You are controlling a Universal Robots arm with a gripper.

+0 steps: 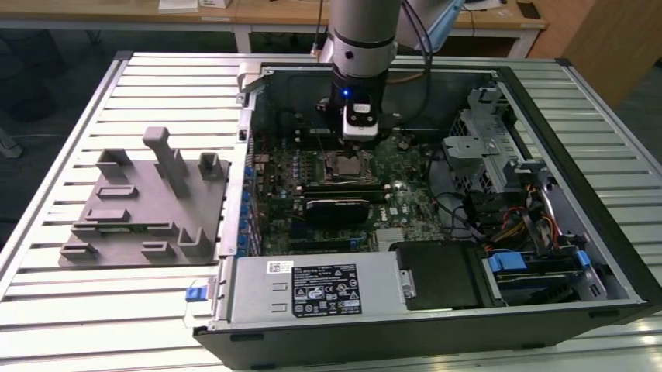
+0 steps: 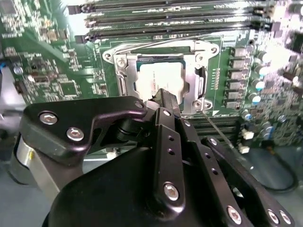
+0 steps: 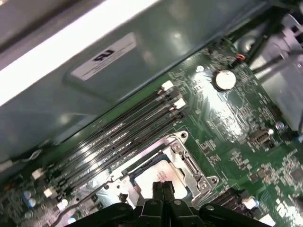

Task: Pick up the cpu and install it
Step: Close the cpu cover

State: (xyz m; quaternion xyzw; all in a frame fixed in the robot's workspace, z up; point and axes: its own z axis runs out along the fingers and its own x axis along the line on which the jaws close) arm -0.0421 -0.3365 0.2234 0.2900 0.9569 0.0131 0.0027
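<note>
Directly below the gripper (image 2: 163, 95), the cpu (image 2: 158, 76) lies flat in its socket (image 2: 202, 71); the fingers (image 2: 166, 108) are closed together, holding nothing, tips over the cpu's edge.

Grey holder block (image 1: 124, 225) beside computer case (image 1: 435, 341)

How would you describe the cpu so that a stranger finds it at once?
Look inside the open computer case, on the green motherboard. Beside the long dark memory slots sits a square metal socket frame, below the gripper. The cpu is the flat silver-white square inside that frame, the only pale plain surface there.
</note>
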